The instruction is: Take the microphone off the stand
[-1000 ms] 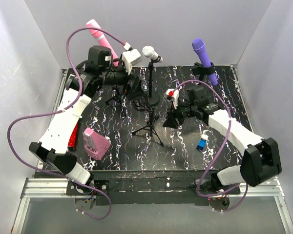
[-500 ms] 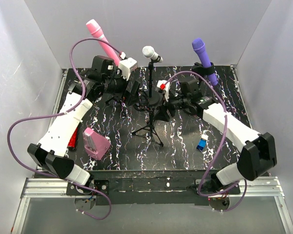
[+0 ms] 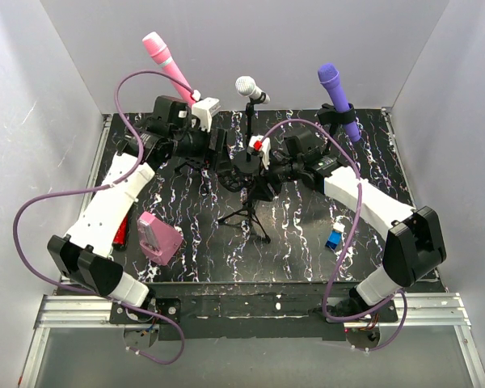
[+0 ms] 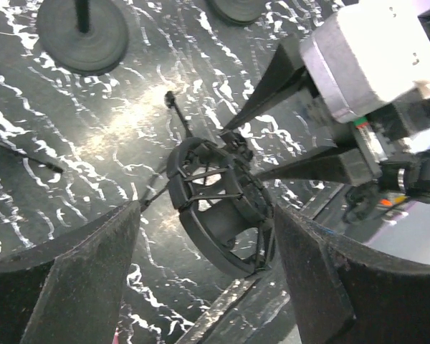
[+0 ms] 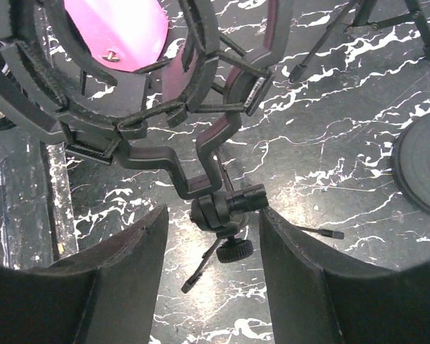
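Note:
A black tripod stand (image 3: 246, 214) stands mid-table with an empty black shock-mount ring (image 4: 222, 215) on top. The ring also shows in the right wrist view (image 5: 129, 107), with a pink shape behind it. My left gripper (image 3: 225, 155) is open, its fingers either side of the ring (image 4: 206, 215). My right gripper (image 3: 257, 179) is open, its fingers flanking the stand's swivel joint (image 5: 226, 208) without touching it. A white microphone (image 3: 250, 89), a pink microphone (image 3: 166, 65) and a purple microphone (image 3: 338, 97) sit on stands at the back.
A pink box (image 3: 159, 236) and a red object (image 3: 121, 230) lie at the front left. A small blue object (image 3: 335, 238) lies at the right. Round stand bases (image 4: 82, 32) rest on the marbled table behind the tripod. Purple cables arch over both arms.
Both grippers have closed in on the centre tripod stand: the right one moved left and back, the left one moved down toward the ring.

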